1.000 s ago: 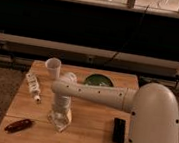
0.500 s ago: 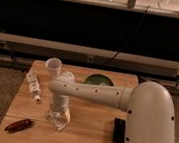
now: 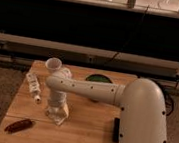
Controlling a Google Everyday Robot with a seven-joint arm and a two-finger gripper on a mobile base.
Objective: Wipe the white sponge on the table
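Observation:
The white sponge (image 3: pixel 60 117) lies on the wooden table (image 3: pixel 84 133), left of the middle, as a small whitish block right under my gripper. My gripper (image 3: pixel 57 109) points straight down onto the sponge, and its lower end meets the sponge's top. The white arm (image 3: pixel 95 90) reaches in from the right across the table and hides the part of the tabletop behind it.
A white cup (image 3: pixel 52 64) stands at the back left. A white bottle (image 3: pixel 33 87) lies on its side at the left. A green bowl (image 3: pixel 98 79) sits at the back behind the arm. A black flat object (image 3: pixel 116 129) lies at the right and a reddish-brown object (image 3: pixel 19 125) at the front left.
The gripper has shifted slightly to the left over the table, with the sponge still under it. The other objects have not moved.

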